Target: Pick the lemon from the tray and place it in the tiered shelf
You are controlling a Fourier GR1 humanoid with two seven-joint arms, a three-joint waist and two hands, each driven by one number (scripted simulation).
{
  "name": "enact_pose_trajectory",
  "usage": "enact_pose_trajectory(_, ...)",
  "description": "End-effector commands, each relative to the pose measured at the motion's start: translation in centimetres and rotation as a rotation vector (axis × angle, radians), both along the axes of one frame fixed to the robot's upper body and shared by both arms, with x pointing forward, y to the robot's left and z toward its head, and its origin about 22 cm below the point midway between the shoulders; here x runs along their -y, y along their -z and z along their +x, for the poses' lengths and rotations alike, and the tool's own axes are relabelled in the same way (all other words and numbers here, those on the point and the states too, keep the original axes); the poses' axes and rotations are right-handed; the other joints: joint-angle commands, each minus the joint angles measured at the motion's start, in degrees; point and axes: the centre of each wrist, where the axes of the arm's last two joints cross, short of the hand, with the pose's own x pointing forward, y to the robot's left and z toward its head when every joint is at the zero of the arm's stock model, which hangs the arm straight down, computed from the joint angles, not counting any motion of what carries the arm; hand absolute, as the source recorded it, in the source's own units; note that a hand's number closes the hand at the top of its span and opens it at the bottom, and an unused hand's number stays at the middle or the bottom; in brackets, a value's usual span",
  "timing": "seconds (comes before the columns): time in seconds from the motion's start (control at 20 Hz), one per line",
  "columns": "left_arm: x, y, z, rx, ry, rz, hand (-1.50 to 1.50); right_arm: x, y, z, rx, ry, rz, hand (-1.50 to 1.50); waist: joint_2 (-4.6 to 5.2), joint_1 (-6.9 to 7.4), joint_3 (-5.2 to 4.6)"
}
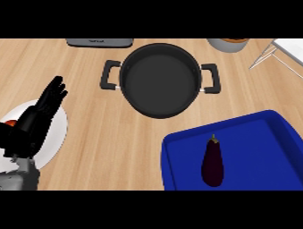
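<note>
We think our job has hardly begun: we see no lemon anywhere, and the blue tray [180,147], down and to the right of the big black pot [159,80], holds only a purple eggplant [212,162]. The pot is empty, and the white wire shelf [292,51] to the right of it shows nothing on it. Down and left of the pot, our left hand [35,118] rests over a white plate [58,127] with fingers straight, holding nothing; our right hand is out of sight.

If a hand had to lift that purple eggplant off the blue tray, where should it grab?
Probably around the thick lower body of the eggplant, coming from above. It lies flat along the blue tray, stem pointing away, with open space on both sides for fingers.
</note>
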Motion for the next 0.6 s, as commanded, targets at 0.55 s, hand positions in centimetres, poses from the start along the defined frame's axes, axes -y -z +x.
enact_pose_trajectory(0.55, -2.8, 1.9, -2.3, -0.041, -0.077, 0.001, 0.0, -3.8, -7.7, -7.4, 0.609, -0.012, 0.152, -1.5, -1.88, -4.3, -0.06)
